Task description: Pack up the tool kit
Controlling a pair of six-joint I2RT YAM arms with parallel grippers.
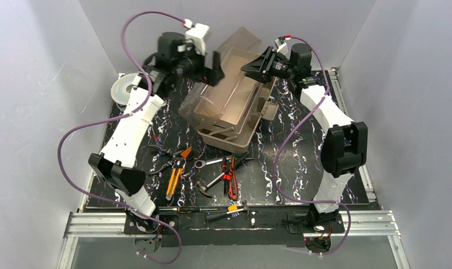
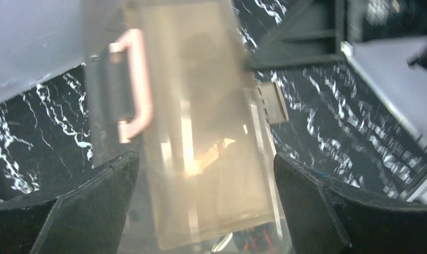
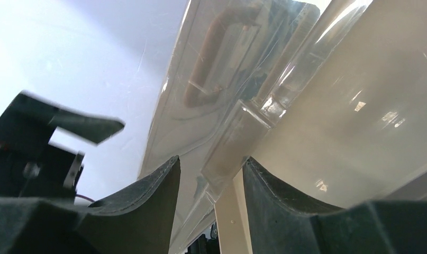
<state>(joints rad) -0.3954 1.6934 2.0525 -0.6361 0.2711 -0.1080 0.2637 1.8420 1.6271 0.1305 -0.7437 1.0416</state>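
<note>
Left tool (image 2: 205, 157) is hovering wide open over the translucent smoky lid (image 2: 200, 106); right tool (image 3: 211, 160) is opening at the lid edge of the tan-brown plastic toolbox (image 1: 230, 133).

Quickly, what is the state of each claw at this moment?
Left claw: open, holding nothing.
Right claw: half open and still opening, at a translucent edge of the toolbox.

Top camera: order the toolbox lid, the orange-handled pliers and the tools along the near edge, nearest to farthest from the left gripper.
1. toolbox lid, right beside the left gripper.
2. orange-handled pliers, mid-table, left.
3. near-edge tools, between the arm bases.
</note>
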